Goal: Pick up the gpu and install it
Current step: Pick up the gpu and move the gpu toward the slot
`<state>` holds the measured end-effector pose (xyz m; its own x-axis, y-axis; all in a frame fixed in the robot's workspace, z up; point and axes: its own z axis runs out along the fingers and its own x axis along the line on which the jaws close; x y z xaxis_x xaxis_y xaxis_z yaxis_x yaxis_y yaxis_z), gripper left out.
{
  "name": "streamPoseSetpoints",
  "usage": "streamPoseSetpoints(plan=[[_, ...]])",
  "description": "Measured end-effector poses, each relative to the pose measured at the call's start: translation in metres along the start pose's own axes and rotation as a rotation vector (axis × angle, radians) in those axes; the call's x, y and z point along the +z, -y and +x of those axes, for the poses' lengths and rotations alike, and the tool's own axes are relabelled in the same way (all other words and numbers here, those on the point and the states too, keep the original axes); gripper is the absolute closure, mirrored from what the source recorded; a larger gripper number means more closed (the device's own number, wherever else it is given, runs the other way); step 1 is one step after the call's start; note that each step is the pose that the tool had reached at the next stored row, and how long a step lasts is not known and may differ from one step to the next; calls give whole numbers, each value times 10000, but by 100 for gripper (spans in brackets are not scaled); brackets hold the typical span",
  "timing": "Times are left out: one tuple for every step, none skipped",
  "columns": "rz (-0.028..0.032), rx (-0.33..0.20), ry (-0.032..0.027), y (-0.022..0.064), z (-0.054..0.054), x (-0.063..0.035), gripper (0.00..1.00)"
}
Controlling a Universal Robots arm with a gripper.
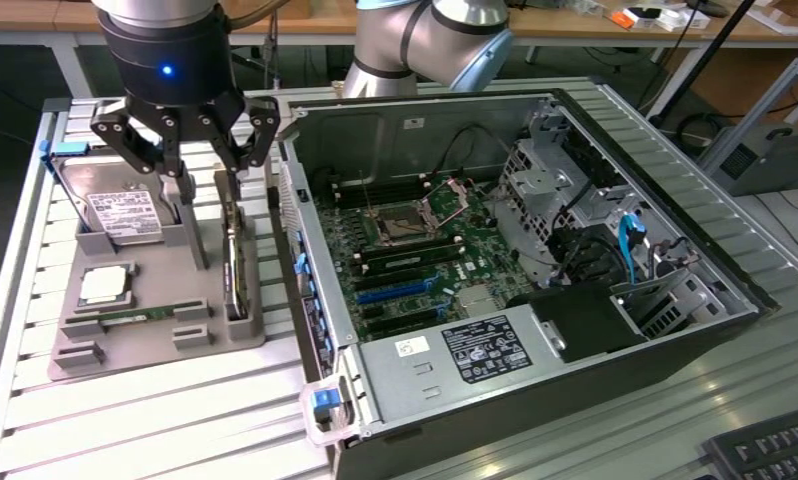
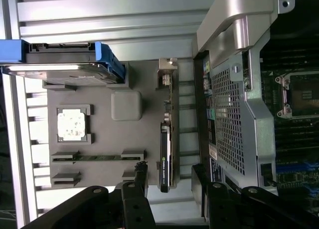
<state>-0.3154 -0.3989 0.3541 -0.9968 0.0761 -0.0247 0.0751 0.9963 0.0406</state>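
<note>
Currently at pick-up step: gripper (image 1: 210, 170) hovers with jaws wide over the far end of the gpu (image 1: 239, 262). The card stands on edge in the grey tray (image 1: 132, 350), on the exterior view's left, just beside the open case (image 1: 372, 135). Not yet gripped. A grasp calls for straddling the thin card squarely, clear of the case wall.

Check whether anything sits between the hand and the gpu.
Nothing visible does. The open hand hangs directly above the thin dark card with silvery bracket, standing on edge in the grey plastic tray.
</note>
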Motion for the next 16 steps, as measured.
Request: streamPoseSetpoints(plan=[[0,0,0,0,0,3,52],[0,0,1,0,0,7,52],[-1,0,1,0,0,11,52],[0,0,0,1,0,14,52],[0,0,0,1,0,20,52],[0,0,0,1,1,26,52],[-1,0,0,1,1,30,52],[0,0,0,1,1,33,52],[0,0,0,2,1,36,52],[0,0,0,2,1,39,52],[0,0,0,2,1,42,52],[0,0,-1,2,1,45,52],[0,0,0,2,1,49,52],[0,0,0,2,1,54,52],[0,0,1,2,1,57,52],[0,0,1,2,1,60,52]])
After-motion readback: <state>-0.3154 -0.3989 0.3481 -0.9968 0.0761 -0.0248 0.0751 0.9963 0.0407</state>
